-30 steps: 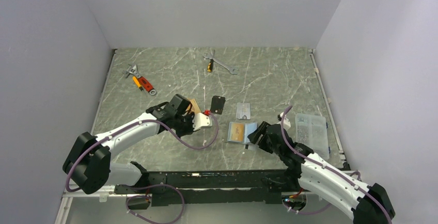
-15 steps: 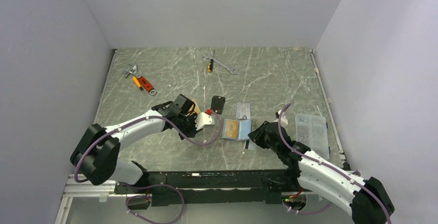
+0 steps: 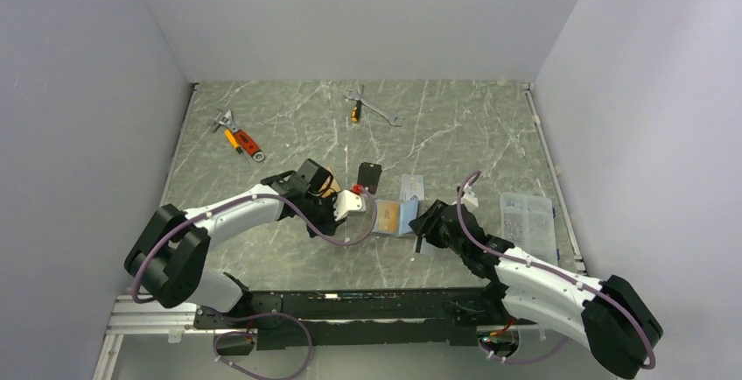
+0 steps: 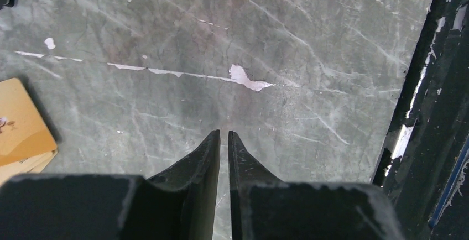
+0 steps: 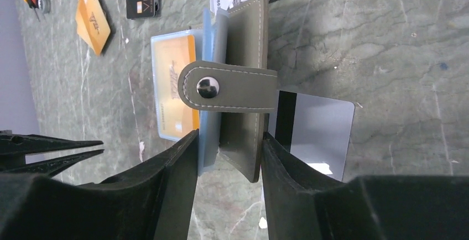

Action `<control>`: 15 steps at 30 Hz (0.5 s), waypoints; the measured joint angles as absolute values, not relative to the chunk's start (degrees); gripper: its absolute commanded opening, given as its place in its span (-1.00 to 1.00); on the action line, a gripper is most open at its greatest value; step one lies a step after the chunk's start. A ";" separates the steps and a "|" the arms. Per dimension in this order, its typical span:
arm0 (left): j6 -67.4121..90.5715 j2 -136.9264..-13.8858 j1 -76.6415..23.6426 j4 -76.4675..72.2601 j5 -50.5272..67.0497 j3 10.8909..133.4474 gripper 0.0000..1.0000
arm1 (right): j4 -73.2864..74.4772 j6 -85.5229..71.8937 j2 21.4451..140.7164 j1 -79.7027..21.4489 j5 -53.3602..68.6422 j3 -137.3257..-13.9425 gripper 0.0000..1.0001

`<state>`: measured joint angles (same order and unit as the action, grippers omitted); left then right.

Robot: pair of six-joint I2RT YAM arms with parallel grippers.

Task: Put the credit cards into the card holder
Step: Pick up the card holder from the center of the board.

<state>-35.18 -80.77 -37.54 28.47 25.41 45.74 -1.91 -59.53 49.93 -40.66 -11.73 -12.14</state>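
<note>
Plain pale grey walls (image 3: 367, 12) are boxing in three sides, and a grey-green marble-look tabletop (image 3: 455, 135) is sitting under soft even light, showing white veins and a few chipped spots.

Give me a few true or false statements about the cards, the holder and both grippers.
1. The left gripper is shut and empty. True.
2. The right gripper holds a black card. False: its jaws clasp the holder.
3. An orange card sits in a holder pocket. True.
4. The striped card is inside the holder. False: it lies on the table, beside the holder.
</note>
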 measured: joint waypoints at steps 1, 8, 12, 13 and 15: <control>-35.35 -81.54 -37.54 28.62 25.74 45.98 -0.67 | -2.79 -59.53 50.94 -40.80 -11.79 -12.14 -0.19; -35.59 -83.72 -38.22 28.95 26.22 47.18 -0.67 | -6.79 -60.16 55.35 -41.85 -13.21 -12.14 -1.00; -35.51 -82.48 -38.46 28.95 26.20 47.11 -0.68 | -6.15 -60.20 54.68 -43.31 -14.20 -13.56 -1.00; -35.42 -81.97 -38.46 28.95 26.20 47.09 -0.68 | -5.65 -60.10 54.26 -43.90 -14.52 -14.35 -1.00; -35.31 -80.86 -38.44 28.73 26.26 46.94 -0.68 | -4.47 -59.70 53.54 -45.12 -14.92 -16.32 -1.00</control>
